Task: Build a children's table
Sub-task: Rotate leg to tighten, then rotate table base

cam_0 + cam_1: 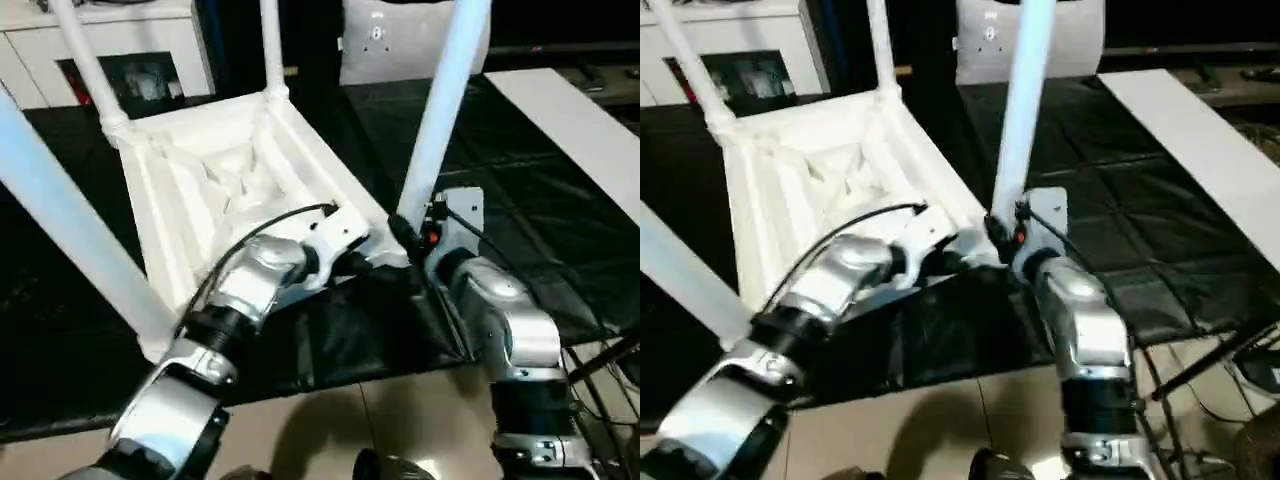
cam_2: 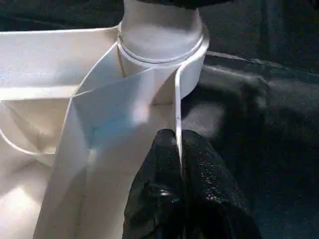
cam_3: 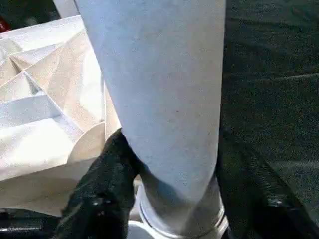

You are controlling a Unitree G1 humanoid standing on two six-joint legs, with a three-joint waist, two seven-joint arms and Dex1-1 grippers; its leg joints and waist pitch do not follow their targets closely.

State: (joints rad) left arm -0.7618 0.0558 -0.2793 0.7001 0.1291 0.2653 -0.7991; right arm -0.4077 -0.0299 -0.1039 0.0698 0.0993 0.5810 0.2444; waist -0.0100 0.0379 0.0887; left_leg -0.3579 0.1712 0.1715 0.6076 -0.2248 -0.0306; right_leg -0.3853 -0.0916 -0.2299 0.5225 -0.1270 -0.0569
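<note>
The white children's table lies upside down on a black mat, its ribbed underside (image 1: 230, 180) facing up. Several tapered legs stand up from its corner sockets. My left gripper (image 2: 178, 137) is shut on the thin rim of the tabletop, just beside the near right corner socket (image 2: 162, 55). My right gripper (image 3: 169, 149) is closed around the base of the near right leg (image 1: 440, 110), one black finger (image 3: 107, 179) on each side of the tube, right above its socket. In the head views both grippers meet at that corner (image 1: 395, 245).
The black mat (image 1: 520, 200) covers the work surface and ends at a tiled floor (image 1: 340, 420) in front. A flat white board (image 1: 590, 130) lies at the right. A white cabinet (image 1: 60, 50) stands at the back left. Cables (image 1: 610, 370) hang at the lower right.
</note>
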